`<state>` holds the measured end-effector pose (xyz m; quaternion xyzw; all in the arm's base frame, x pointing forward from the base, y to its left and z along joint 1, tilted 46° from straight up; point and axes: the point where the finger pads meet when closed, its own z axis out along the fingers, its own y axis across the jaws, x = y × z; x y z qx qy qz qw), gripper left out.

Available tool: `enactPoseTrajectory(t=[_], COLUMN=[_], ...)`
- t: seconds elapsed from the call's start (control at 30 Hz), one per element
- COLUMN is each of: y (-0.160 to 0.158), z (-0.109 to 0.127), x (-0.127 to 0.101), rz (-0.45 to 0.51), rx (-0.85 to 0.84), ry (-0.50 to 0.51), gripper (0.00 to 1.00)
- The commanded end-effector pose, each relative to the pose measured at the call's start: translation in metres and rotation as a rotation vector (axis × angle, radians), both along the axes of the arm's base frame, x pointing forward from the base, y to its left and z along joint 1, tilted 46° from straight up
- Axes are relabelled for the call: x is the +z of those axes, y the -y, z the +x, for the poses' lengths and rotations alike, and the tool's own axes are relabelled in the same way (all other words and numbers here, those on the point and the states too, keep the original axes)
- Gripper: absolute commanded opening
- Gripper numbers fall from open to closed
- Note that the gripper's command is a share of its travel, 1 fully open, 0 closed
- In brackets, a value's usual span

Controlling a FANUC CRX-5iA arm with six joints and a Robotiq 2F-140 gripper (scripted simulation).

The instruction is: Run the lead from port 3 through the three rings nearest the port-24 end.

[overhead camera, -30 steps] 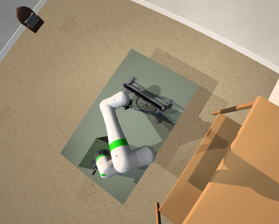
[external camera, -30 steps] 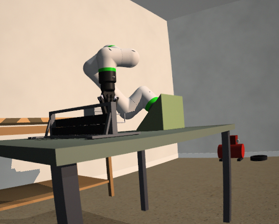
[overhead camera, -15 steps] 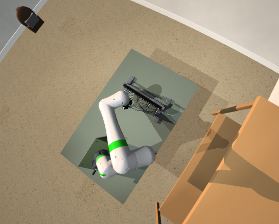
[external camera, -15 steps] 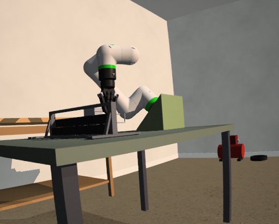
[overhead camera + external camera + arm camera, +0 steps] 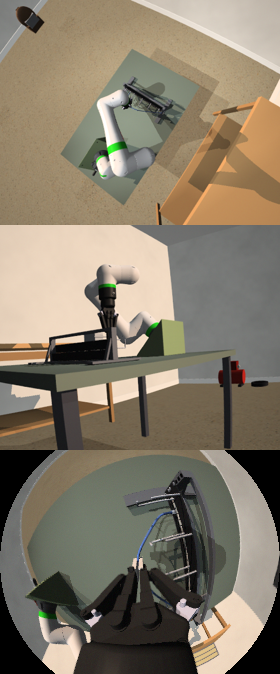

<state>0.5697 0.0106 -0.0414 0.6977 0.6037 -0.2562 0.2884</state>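
The rack (image 5: pixel 146 95) (image 5: pixel 79 350) (image 5: pixel 194 557) stands upright on the table, its wire rings sticking out from the front. The blue lead (image 5: pixel 138 110) (image 5: pixel 149 528) leaves the panel near one end and curves out to the fingertips. In the wrist view it passes outside the outer tip of a ring (image 5: pixel 170 539); none of that ring is seen around it. Another ring (image 5: pixel 181 572) lies between that one and the gripper's side. My gripper (image 5: pixel 128 106) (image 5: pixel 139 562) is shut on the lead, in front of the rack; a short blue piece shows behind the fingers. In the exterior view the rack hides the fingertips.
A green wedge-shaped block (image 5: pixel 88 156) (image 5: pixel 174 338) (image 5: pixel 57 589) stands on the table (image 5: pixel 77 146) (image 5: pixel 143 367) near the arm's base. The rack's feet stand near the table's far edges. A wooden bench (image 5: pixel 238 164) stands beside the table.
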Motion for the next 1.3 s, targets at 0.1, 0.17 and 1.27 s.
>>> enactPoseTrajectory(t=[0.1,0.17,1.27], y=[-0.010,-0.013,-0.017], z=[-0.001,-0.001,0.057], x=[0.011,0.015,0.038], rz=[-0.003,-0.003,-0.002], rx=[-0.002,-0.002,0.078], ry=[-0.002,-0.002,-0.084], gripper=[0.00,0.00,0.00])
